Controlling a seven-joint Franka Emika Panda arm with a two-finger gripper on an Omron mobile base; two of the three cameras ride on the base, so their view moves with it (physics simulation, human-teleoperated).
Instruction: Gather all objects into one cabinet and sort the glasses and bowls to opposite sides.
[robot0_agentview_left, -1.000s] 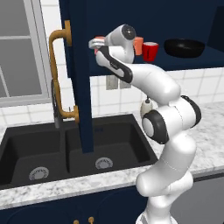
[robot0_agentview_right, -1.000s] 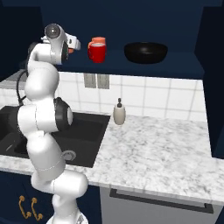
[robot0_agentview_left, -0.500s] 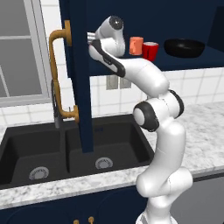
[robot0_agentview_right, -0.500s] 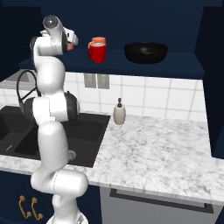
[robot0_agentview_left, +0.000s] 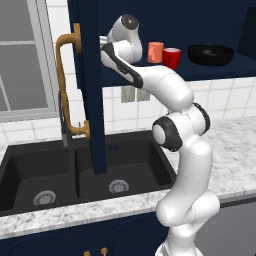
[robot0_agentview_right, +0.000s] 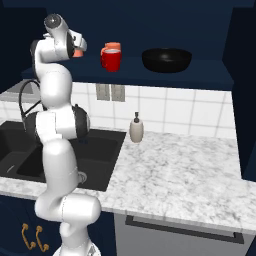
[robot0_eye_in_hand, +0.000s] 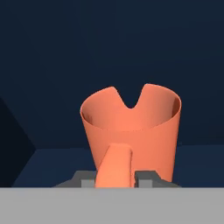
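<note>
My gripper (robot0_eye_in_hand: 116, 179) is shut on the handle of a salmon-orange cup (robot0_eye_in_hand: 131, 131), held upright over the left part of the navy shelf (robot0_agentview_right: 190, 75) inside the wall cabinet. From the right base view the gripper (robot0_agentview_right: 78, 49) sits at the shelf's left end, with a bit of the held cup (robot0_agentview_right: 79, 53) showing under it. A second salmon-orange cup (robot0_agentview_left: 155, 52) stands on the shelf, touching or nearly touching the red cup (robot0_agentview_left: 171, 58). To the right rests the wide black bowl (robot0_agentview_left: 210, 54). The cabinet door (robot0_agentview_left: 86, 75) with its brass handle (robot0_agentview_left: 70, 85) stands open left of the hand.
Below the cabinet lie a dark double sink (robot0_agentview_left: 60, 165) with a faucet (robot0_agentview_left: 64, 120) and a marble counter (robot0_agentview_right: 175, 170) carrying a soap dispenser (robot0_agentview_right: 136, 129). A window (robot0_agentview_left: 20, 60) is at the far left. The open door's edge is close beside the hand.
The hand has drawn left along the shelf, away from the red cup, with the salmon-orange cup in it. The elbow rose and the arm straightened.
</note>
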